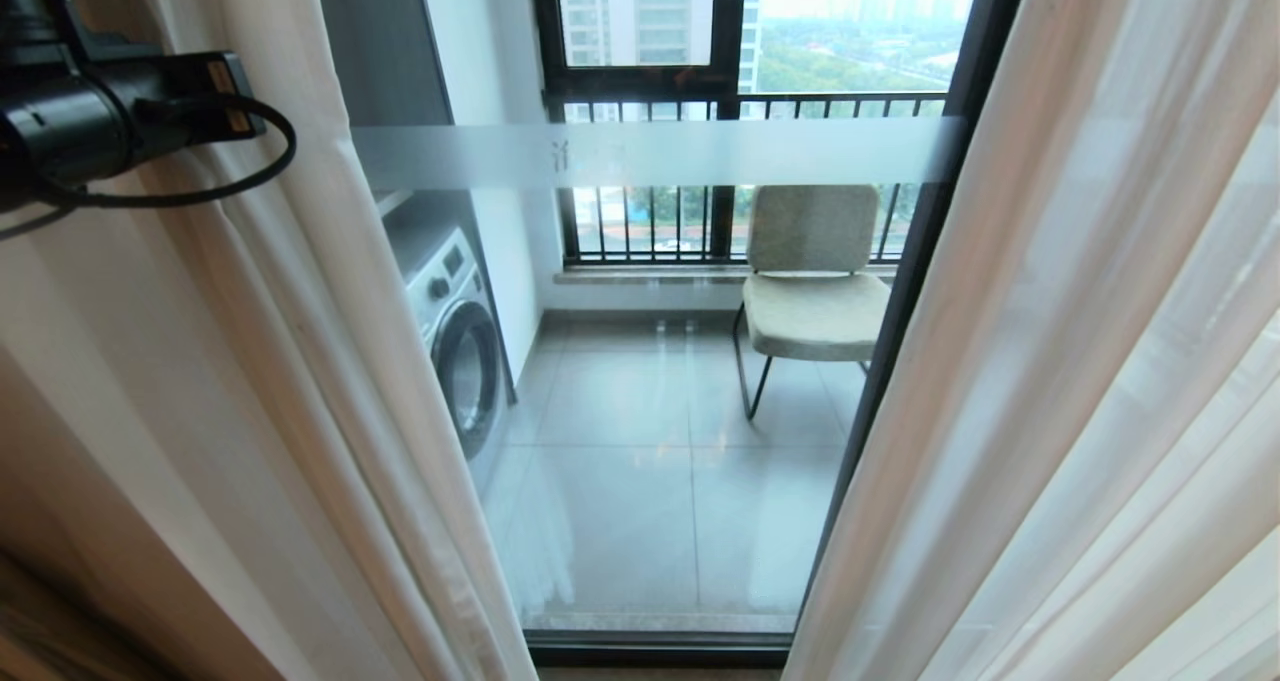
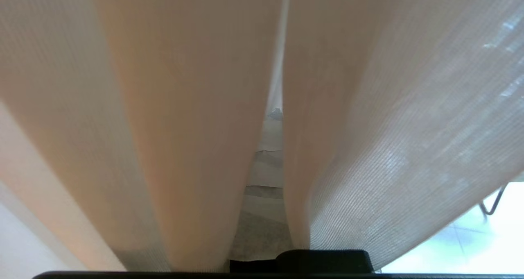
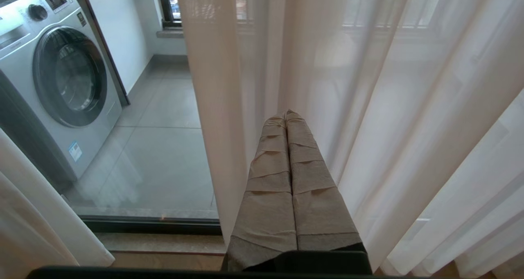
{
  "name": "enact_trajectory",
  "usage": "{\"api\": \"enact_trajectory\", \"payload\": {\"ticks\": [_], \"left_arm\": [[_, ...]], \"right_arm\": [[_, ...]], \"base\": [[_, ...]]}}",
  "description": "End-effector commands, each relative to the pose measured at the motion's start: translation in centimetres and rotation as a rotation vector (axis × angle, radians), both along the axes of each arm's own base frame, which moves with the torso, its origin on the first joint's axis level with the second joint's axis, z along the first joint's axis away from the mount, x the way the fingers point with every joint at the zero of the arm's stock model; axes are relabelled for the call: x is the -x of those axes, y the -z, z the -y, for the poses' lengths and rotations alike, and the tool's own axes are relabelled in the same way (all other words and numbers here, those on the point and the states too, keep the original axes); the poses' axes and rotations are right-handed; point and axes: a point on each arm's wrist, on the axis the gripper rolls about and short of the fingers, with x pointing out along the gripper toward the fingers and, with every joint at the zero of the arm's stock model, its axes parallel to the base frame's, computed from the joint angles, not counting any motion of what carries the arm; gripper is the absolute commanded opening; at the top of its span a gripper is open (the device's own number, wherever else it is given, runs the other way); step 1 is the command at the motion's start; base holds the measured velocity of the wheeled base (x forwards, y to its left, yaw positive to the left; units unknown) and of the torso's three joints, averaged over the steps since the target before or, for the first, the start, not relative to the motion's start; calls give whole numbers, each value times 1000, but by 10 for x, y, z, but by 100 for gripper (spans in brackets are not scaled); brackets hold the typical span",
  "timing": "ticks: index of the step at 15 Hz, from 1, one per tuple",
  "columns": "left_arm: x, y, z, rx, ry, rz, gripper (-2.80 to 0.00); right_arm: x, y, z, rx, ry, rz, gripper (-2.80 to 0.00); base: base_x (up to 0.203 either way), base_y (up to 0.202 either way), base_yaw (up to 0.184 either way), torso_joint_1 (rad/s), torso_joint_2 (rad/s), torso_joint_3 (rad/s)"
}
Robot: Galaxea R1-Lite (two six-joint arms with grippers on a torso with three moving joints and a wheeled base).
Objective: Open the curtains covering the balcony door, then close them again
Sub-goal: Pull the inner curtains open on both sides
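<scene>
Parted curtains (image 1: 1050, 361) reveal balcony door (image 1: 660, 151), grey tiled floor (image 1: 650, 481).

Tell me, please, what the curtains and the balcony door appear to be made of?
The curtains: thin sheer white woven cloth, since light and window bars show through the pleats. The balcony door: clear glass, seemingly in black metal framing, with a frosted matte band across; reflections show on it.

Sheer white pleated curtains (image 1: 1050, 361) hang parted left and right of the black-framed glass balcony door (image 1: 660, 411); behind it, a silver front-loading washing machine (image 1: 455, 331) stands left and a beige cushioned chair (image 1: 810, 291) right.
</scene>
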Motion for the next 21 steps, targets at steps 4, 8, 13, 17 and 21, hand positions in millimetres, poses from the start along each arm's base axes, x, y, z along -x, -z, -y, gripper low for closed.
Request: {"api": "enact_trajectory", "payload": {"ticks": [4, 8, 13, 17, 21], "left_arm": [[2, 0, 0, 1, -3, 3, -280], [4, -1, -6, 1, -23, 7, -280], [8, -4, -10, 1, -37, 16, -280], [13, -1, -10, -4, -36, 5, -280], [22, 4, -10, -27, -37, -15, -280]], "right_arm": [[0, 0, 0, 2, 0, 1, -280], [0, 0, 0, 2, 0, 1, -280], [0, 0, 0, 2, 0, 1, -280], [0, 0, 0, 1, 0, 1, -280], [0, 0, 0, 0, 0, 1, -280]], "base": [[0, 188, 2, 2, 4, 2], [0, 192, 1, 2, 1, 3], [0, 192, 1, 2, 3, 3], [0, 187, 0, 2, 3, -1], [0, 85, 1, 2, 3, 2]]}}
